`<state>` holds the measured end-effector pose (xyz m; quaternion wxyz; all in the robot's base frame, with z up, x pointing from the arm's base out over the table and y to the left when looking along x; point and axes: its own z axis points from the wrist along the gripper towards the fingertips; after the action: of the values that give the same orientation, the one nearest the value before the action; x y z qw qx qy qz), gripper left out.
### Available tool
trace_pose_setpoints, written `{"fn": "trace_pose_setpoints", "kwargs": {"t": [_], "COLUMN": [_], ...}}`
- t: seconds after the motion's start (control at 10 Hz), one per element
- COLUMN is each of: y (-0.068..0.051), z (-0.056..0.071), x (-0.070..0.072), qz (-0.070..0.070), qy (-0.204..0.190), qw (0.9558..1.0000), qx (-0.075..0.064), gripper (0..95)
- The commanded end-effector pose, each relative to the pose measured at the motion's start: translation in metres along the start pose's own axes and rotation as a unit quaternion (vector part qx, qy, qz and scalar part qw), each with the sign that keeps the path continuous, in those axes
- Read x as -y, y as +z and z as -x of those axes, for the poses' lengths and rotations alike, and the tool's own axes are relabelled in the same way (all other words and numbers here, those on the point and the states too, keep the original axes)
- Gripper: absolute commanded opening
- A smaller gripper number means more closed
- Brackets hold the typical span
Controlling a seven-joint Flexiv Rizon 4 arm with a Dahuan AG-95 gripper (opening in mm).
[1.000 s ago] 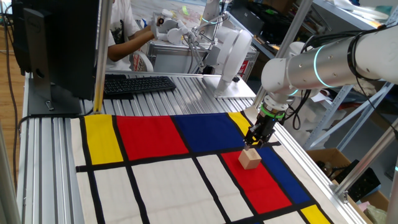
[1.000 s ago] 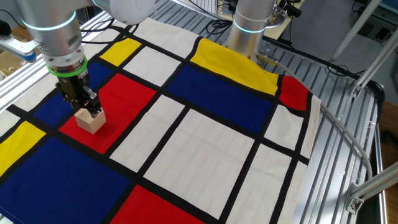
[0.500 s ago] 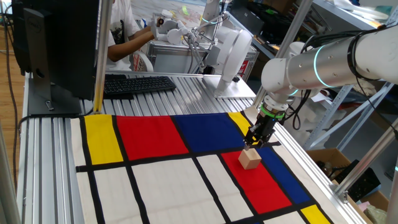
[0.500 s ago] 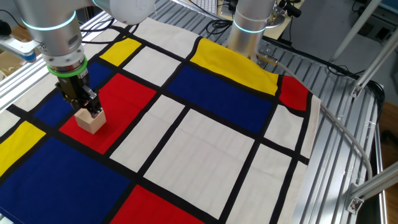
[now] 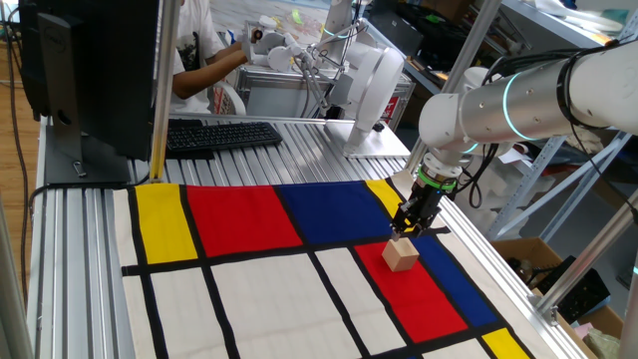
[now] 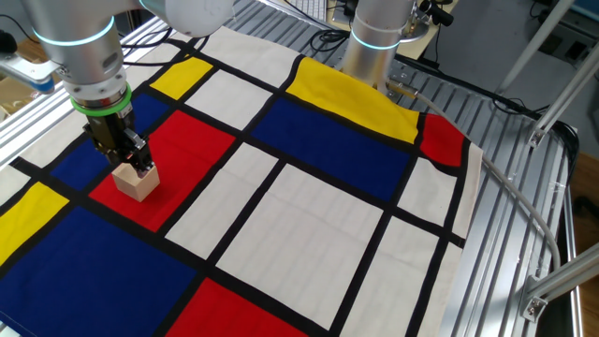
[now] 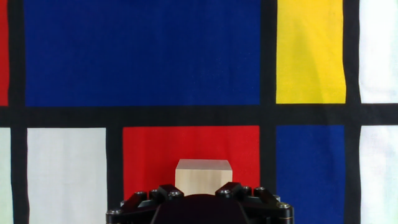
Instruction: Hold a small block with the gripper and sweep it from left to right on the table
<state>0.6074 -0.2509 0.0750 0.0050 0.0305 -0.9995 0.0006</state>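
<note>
The small block (image 5: 402,255) is being pinched between the fingertips of the gripper (image 5: 408,232), which is being pointed straight down. Directly beneath the claw, the block is being rested on a red rectangle of the table (image 6: 309,215).

Nothing has changed since the earlier pictures. The gripper (image 5: 408,231) sits at the same spot over the red rectangle (image 5: 424,284) of the table (image 5: 90,289) cloth, and the small block (image 5: 402,254) lies exactly where it did on that rectangle.
</note>
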Motion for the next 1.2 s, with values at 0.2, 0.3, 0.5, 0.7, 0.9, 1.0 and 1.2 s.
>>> {"fn": "trace_pose_setpoints", "kwargs": {"t": [0.2,0.3,0.5,0.7,0.9,1.0,1.2], "y": [-0.0001,-0.0001,0.0072,0.0075,0.0077,0.0077,0.0077], "z": [0.0000,0.0000,0.0001,0.0003,0.0004,0.0004,0.0004], "x": [0.0000,0.0000,-0.0035,-0.0035,-0.0035,-0.0035,-0.0035], "qz": [0.000,0.000,-0.005,-0.005,-0.004,-0.004,-0.005], "qy": [0.000,0.000,0.020,0.020,0.021,0.022,0.021], "qw": [1.0000,1.0000,0.9998,0.9998,0.9998,0.9998,0.9998], "qx": [0.000,0.000,0.003,0.003,0.004,0.004,0.004], "gripper": [57.0,57.0,76.0,76.0,76.0,76.0,76.0]}}
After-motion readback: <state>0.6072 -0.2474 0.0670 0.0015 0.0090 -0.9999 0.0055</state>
